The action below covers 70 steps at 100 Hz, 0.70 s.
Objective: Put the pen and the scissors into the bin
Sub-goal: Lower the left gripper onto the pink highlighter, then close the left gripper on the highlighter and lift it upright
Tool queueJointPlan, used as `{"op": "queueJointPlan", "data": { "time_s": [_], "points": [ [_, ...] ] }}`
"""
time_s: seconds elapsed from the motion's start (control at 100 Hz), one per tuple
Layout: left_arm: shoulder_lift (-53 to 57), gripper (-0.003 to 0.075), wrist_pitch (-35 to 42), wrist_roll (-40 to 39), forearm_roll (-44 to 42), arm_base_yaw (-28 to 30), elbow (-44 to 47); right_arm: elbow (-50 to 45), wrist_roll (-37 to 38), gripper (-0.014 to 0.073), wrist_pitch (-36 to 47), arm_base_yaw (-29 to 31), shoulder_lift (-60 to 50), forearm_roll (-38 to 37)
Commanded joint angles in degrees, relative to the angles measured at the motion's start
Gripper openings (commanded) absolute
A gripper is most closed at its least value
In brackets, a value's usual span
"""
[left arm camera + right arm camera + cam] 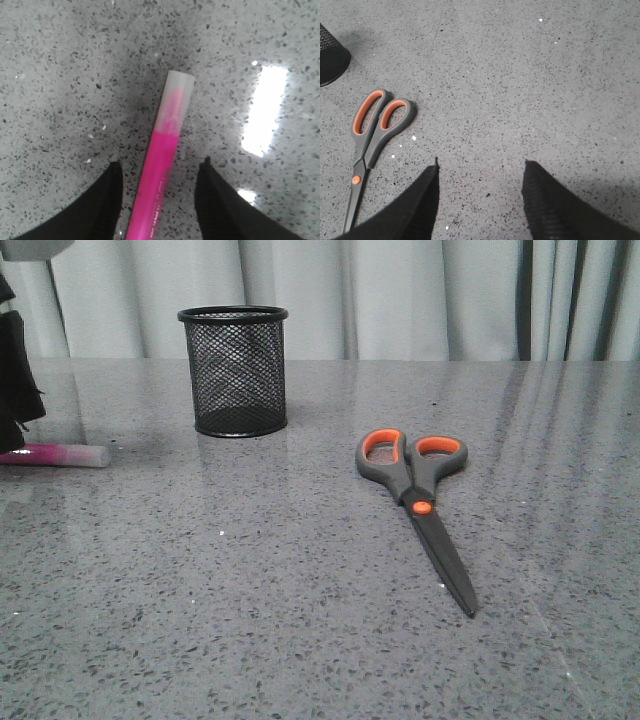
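The magenta pen (55, 454) with a whitish cap lies flat at the table's far left. In the left wrist view the pen (161, 165) runs between the two fingers of my left gripper (161, 167), which is open and low over it, with gaps on both sides. In the front view only a dark part of the left arm (15, 370) shows at the left edge. The black mesh bin (235, 370) stands upright at the back. The scissors (420, 502) lie closed on the table, blades toward the front. My right gripper (481, 165) is open and empty, with the scissors (372, 135) off to its side.
The grey speckled table (250, 620) spreads wide around the objects. A pale curtain (400, 295) hangs behind the table's far edge. The bin's base (330, 55) shows at a corner of the right wrist view. Bright light reflections (265, 107) lie on the table near the pen.
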<state>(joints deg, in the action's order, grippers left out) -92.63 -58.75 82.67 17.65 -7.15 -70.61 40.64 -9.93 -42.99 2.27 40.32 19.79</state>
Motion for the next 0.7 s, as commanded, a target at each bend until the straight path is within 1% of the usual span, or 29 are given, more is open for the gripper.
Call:
{"op": "queueJointPlan", "data": {
  "time_s": [0.0, 0.26, 0.39, 0.69],
  "points": [
    [0.91, 0.0314, 2.07, 0.04, 1.21, -0.24, -1.87, 2.01, -0.33, 0.0342, 3.17, -0.09, 0.26, 0.34],
    [-1.37, 0.0313, 5.19, 0.15, 1.21, -0.24, -1.87, 2.01, -0.33, 0.0342, 3.17, -0.09, 0.26, 0.34],
    [-1.70, 0.0313, 5.20, 0.15, 1.21, -0.24, -1.87, 2.01, -0.33, 0.0342, 3.17, -0.09, 0.26, 0.34],
    [-4.22, 0.0313, -2.91, 0.05, 1.09, -0.24, -1.87, 2.01, -0.33, 0.0342, 3.17, -0.09, 0.26, 0.34]
  ]
}}
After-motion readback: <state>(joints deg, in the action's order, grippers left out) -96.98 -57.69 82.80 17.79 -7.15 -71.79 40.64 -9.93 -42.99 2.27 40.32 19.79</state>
